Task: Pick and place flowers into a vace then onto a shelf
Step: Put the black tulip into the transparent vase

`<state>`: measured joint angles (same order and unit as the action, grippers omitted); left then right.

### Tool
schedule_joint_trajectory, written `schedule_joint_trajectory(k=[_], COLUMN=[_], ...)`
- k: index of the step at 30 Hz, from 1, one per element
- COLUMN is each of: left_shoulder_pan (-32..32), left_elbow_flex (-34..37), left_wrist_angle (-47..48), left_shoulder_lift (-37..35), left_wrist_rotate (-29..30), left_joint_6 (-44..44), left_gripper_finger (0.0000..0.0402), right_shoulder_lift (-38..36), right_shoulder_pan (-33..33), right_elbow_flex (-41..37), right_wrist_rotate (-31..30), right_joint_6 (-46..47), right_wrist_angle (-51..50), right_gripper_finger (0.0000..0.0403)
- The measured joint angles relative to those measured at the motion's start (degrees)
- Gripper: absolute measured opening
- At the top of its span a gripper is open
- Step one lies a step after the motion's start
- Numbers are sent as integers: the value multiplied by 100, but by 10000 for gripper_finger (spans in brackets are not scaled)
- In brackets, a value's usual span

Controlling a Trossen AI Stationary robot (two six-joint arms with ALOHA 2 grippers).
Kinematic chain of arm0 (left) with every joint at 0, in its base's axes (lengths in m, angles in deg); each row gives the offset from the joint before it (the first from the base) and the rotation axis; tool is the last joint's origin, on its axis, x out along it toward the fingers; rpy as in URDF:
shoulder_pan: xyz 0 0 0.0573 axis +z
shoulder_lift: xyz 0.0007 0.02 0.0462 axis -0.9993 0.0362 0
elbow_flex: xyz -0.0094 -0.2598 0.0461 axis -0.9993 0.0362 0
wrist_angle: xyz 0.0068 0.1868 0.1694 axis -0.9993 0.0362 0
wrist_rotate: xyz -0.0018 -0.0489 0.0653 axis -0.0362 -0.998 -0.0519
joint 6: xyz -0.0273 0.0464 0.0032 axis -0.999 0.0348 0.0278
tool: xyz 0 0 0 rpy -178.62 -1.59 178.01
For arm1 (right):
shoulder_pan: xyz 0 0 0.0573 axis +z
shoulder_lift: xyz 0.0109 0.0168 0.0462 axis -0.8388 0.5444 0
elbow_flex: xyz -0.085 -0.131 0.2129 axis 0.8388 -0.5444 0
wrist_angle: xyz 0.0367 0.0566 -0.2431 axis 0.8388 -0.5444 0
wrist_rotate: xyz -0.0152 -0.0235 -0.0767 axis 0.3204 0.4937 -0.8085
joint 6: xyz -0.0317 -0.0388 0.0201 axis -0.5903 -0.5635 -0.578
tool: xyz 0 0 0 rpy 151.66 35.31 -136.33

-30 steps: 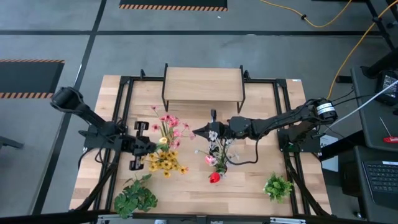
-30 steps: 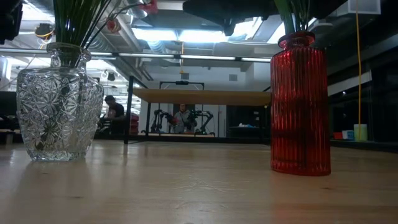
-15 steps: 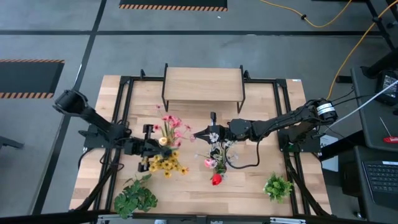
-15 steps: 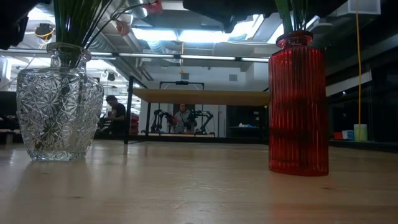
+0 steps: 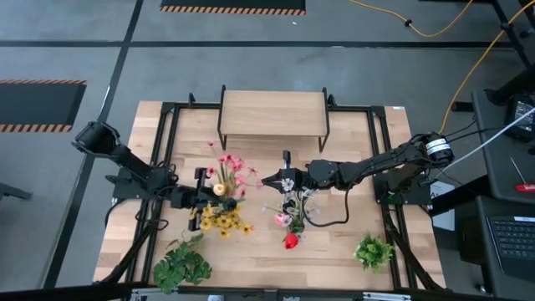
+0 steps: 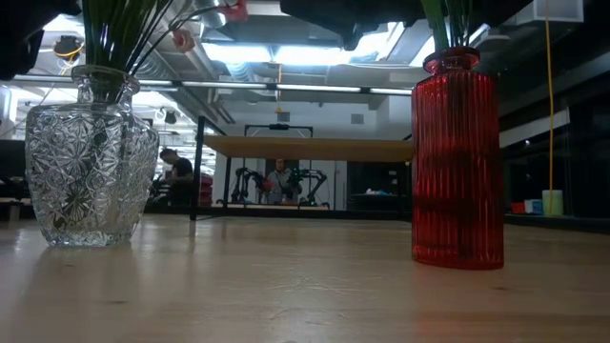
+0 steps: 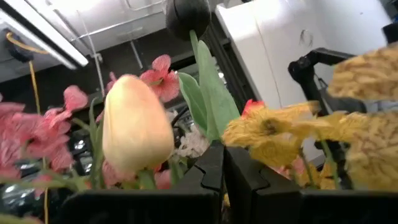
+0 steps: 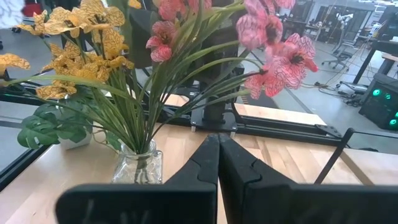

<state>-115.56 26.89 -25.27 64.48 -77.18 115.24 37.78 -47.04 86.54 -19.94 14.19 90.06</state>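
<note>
We see the left claw [image 5: 203,199] pinched closed on the stem of a dark tulip among the yellow and pink flowers [image 5: 227,191] standing in the clear glass vase [image 6: 91,157] on the desk [image 5: 334,251]. The right claw [image 5: 266,178] is closed on nothing, beside the red vase [image 6: 457,160]; the shelf [image 5: 272,114] stands bare at the desk's far edge.

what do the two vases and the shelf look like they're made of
The clear vase looks like cut or pressed glass: see-through, with a faceted star pattern that glints. The red vase seems to be tinted glass with fine upright ribs and a glossy sheen, though coloured plastic can't be ruled out. The shelf looks like pale matte wood board on thin black metal legs.
</note>
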Motion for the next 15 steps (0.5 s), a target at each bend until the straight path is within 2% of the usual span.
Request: schedule_joint_trajectory(k=[15], left_shoulder_pan=[0], left_elbow_flex=[278], left_wrist_angle=[13], left_shoulder_lift=[179], left_wrist_rotate=[177], left_joint_6=[-315], left_gripper_finger=[3], right_shoulder_lift=[0], right_shoulder_pan=[2], right_elbow_flex=[0], right_wrist_rotate=[-1], right_joint_6=[2], right_wrist_angle=[0], right_gripper_finger=[5])
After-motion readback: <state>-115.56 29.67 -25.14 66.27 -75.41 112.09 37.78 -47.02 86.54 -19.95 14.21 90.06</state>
